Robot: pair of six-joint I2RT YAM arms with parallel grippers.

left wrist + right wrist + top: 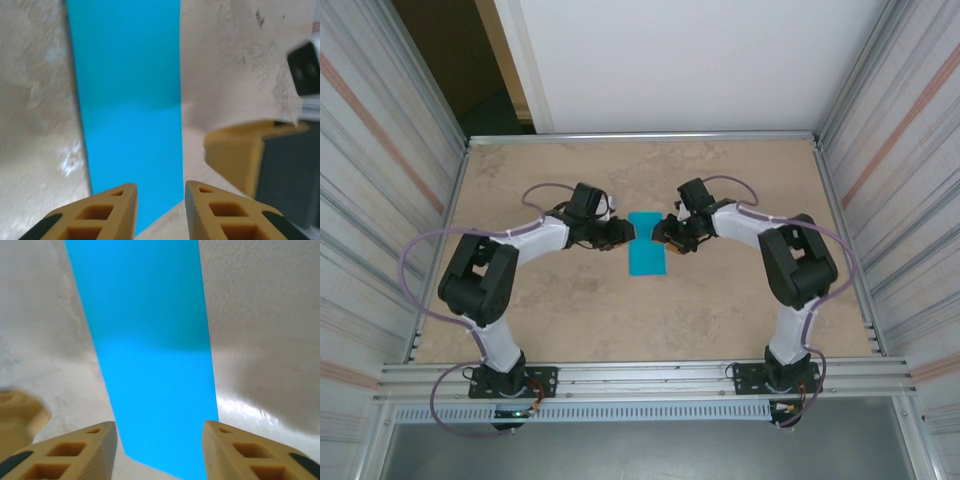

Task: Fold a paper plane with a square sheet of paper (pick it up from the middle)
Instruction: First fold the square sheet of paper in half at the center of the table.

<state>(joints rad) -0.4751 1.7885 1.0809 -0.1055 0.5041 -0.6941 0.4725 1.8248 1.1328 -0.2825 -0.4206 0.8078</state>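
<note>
The thin teal-blue sheet of paper (647, 257) lies flat near the middle of the counter as a plain upright rectangle, longer from far to near than from left to right. Its edges are straight and its surface is unmarked. In both wrist views a faint change of tone crosses it; whether that is a crease or a shadow cannot be told.

The left fingers (623, 232) sit just beside the far part of its left edge, and the right fingers (661, 235) just beside the far part of its right edge, tips facing each other. The left pair stands narrowly parted and the right pair wider apart. Neither pair grips anything, and the paper shows through each gap.

The beige, mottled, stone-look counter (560, 320) is bordered by a thin metal frame, with an aluminium rail (640, 378) along its near edge. Ribbed metal walls (380, 170) rise on the left and right. A white panel (680, 60) stands at the far side, with a dark opening (450, 60) at the far left.
</note>
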